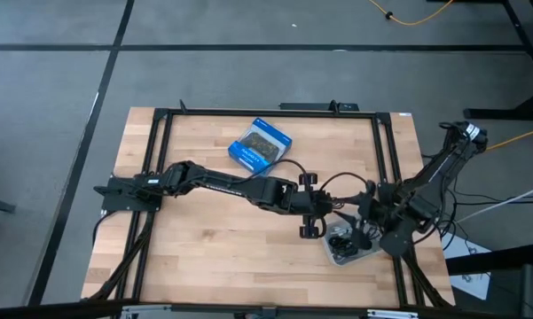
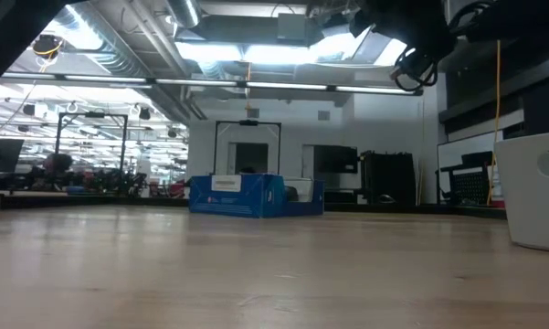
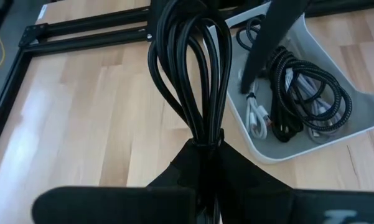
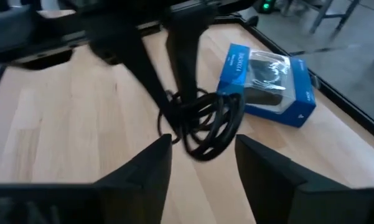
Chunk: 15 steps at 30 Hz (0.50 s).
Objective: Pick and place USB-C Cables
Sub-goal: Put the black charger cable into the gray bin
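The wooden table [image 1: 213, 239] carried a black frame of rails [image 1: 164, 115] round its edges. The left arm [image 1: 213, 184] reached across it from the left edge toward the right, and the right arm [image 1: 426, 182] bent in from the right edge. A blue box [image 1: 260, 145] lay near the far edge, well apart from a white tray [image 1: 365, 255] near the front right corner. The left gripper [image 1: 314, 215], just beside the tray, was clamped on a black USB-C cable [image 3: 196, 68], its looped coil hanging clear of the wood. The right gripper [image 4: 202, 155] hovered by the tray with its fingers apart, holding nothing. Inside the tray lay coiled black cables [image 3: 311, 87] and pale cables [image 3: 256, 117] with silvery plugs, tangled too closely to count.
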Available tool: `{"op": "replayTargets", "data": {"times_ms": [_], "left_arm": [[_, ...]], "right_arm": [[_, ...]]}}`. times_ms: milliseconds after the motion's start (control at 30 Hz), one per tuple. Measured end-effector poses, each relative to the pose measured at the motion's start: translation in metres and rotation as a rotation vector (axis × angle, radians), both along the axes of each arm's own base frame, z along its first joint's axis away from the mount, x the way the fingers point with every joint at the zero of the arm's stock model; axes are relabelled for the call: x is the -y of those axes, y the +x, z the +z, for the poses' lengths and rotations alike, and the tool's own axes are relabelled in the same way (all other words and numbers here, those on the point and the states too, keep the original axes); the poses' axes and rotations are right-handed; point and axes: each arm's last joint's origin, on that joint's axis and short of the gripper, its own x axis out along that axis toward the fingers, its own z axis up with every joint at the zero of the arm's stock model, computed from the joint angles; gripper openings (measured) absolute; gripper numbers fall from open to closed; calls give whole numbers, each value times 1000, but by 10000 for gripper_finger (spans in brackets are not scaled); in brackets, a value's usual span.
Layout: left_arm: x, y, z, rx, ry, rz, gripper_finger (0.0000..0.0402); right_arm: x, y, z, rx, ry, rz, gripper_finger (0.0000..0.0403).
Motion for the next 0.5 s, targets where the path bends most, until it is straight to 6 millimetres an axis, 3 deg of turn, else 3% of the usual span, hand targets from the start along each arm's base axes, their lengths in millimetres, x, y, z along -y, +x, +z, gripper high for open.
{"op": "replayTargets", "data": {"times_ms": [300,400,500], "left_arm": [[2,0,-2,-1,1,-2,18],[2,0,-4,-9,-1,-1,18],[2,0,-4,-8,-1,-1,32]], "right_arm": [[6,11,3,36,25,-56,179],[7,12,3,25,39,-52,150],[7,12,3,14,53,-39,95]]}}
